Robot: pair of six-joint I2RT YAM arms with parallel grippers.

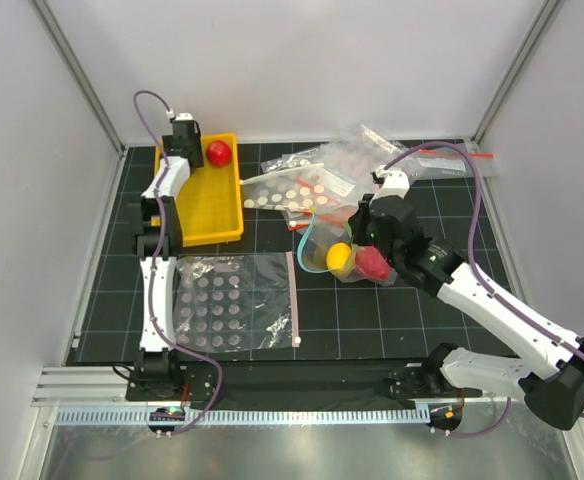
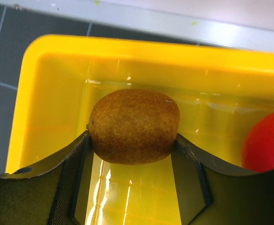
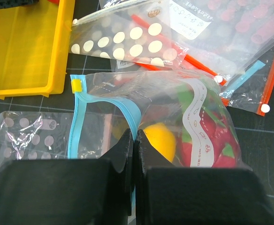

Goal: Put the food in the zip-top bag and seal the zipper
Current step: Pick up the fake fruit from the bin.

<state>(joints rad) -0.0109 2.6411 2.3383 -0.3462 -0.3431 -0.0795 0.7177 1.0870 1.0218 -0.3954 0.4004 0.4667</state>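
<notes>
My left gripper [image 2: 133,140] is shut on the brown kiwi [image 2: 134,125] over the yellow tray [image 1: 212,205]; in the top view the gripper [image 1: 184,135] is at the tray's far end. The red ball [image 1: 218,153] lies in the tray beside it and shows at the right edge of the left wrist view [image 2: 267,140]. My right gripper [image 3: 135,136] is shut on the light-blue zipper [image 3: 132,115] of the clear bag [image 1: 337,250], holding its mouth open. The yellow lemon [image 3: 159,140] and the pink-red fruit with green leaves [image 3: 207,136] are inside the bag.
A white-dotted bag [image 1: 234,300] lies flat at the front left. Another dotted bag [image 1: 287,190] and several bags with red-orange strips [image 1: 412,160] are piled at the back right. White walls close in the mat on three sides.
</notes>
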